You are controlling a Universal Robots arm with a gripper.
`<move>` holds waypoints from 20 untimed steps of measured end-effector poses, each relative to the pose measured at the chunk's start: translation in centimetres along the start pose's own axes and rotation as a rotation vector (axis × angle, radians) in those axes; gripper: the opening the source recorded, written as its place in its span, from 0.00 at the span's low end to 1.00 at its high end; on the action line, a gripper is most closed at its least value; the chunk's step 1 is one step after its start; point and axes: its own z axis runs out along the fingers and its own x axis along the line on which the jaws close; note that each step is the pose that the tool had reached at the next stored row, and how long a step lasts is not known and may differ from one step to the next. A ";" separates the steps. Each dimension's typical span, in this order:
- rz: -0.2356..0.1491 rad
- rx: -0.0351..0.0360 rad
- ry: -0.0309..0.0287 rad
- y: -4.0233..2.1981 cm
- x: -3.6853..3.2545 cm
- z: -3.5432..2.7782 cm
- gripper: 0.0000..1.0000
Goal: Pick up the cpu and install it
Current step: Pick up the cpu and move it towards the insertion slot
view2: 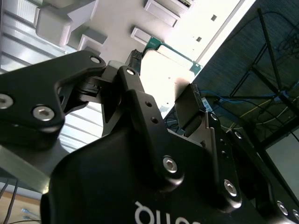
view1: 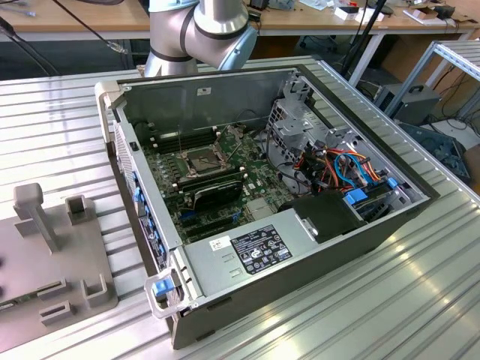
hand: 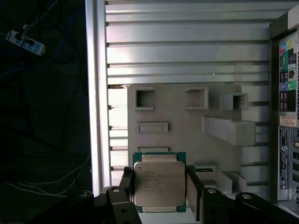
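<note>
Closest to the lens in both wrist views is the black claw (view2: 162,81), its linked body taking up much of the second wrist view. Its 2 fingers (hand: 127,179) stand on opposite edges of the cpu (hand: 159,183) and press against them, so the claw is closed on the chip. The cpu is a flat square with a dull silver-grey metal top and a thin green border, level between the fingers, and it sits over the grey fixture plate (hand: 177,116). It is raised off the plate. In the second wrist view the chip (view2: 163,65) appears washed out bright, with a green edge. The plate carries several raised rectangular holders and one long block, and it lies on the ribbed aluminium desk (hand: 187,46), just beside the open computer case (view1: 187,94). In the exterior view the plate (view1: 22,255) is at the exterior view's left. The case holds a green motherboard (view1: 247,161) with a metal-framed cpu socket (view1: 204,159), well apart from the plate. A grey power supply (view1: 247,251) fills the case's near corner, and the silver arm (view1: 202,30) rises behind the case.
</note>
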 end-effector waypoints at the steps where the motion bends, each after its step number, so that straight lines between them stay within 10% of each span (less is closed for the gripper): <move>1: 0.000 0.0000 0.0000 0.00 0.00 0.00 0.54; 20: 0.000 0.0000 0.0001 0.00 0.00 -1.05 0.54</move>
